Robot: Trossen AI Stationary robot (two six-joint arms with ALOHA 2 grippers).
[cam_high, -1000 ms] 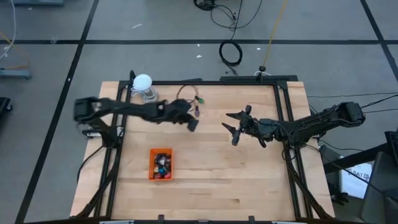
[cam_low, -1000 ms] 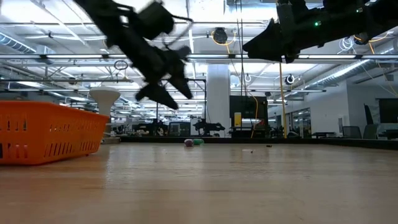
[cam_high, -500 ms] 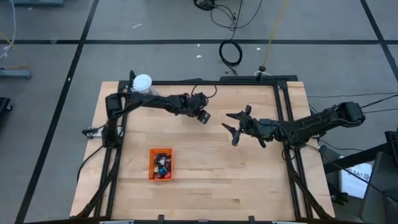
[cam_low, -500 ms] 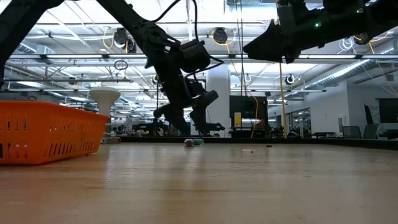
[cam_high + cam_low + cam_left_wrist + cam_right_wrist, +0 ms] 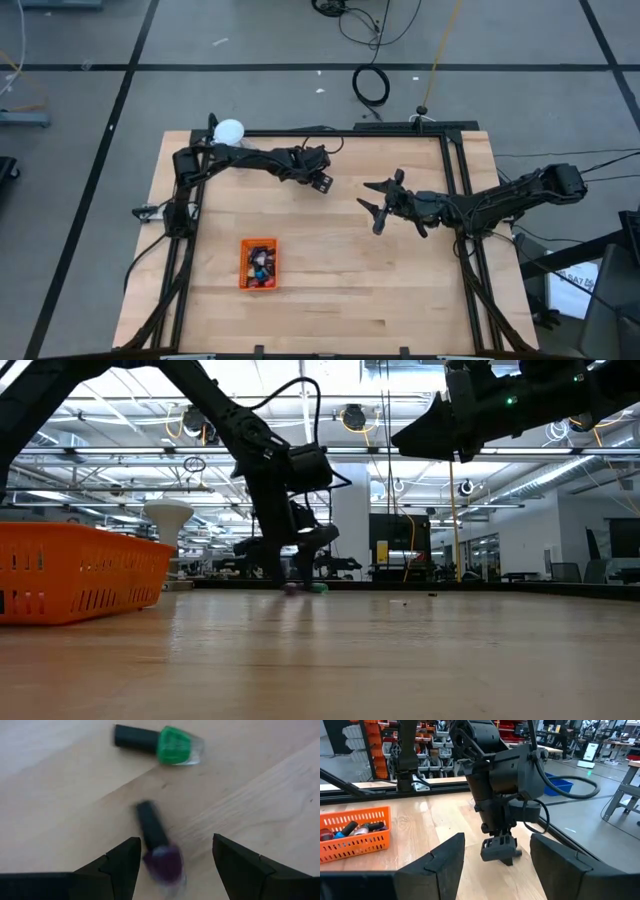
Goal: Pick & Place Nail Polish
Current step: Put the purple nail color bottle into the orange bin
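From above I can't make out the bottles under my left tool, which has dropped lower than half a second back. Low view: only coloured specks there. Left wrist: fingers spread around a blurry purple polish lying flat, cap pointing away; green polish lies crosswise beyond. Right tool hovers released mid-tabletop.
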